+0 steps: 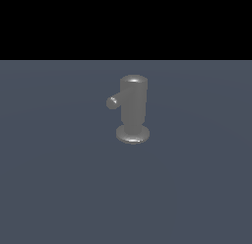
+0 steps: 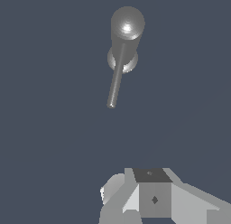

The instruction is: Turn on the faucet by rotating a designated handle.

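A dull grey metal faucet (image 1: 133,107) stands upright on a flat, matte slate-blue table (image 1: 59,179), a little right of centre in the exterior view and toward the far side. Its thin straight handle (image 1: 112,101), a smooth rod with a rounded tip, projects from the cylinder's upper part toward the exterior view's left and nearer side. The thick cylinder has a rounded, faintly glossy top and a flared disc base. In the wrist view, blocky grey parts of the gripper (image 2: 153,198) sit well apart from the faucet; whether it is wide or narrow cannot be told.

Bare simulator scene: flat slate-blue floor (image 1: 59,189), black backdrop (image 1: 126,21).
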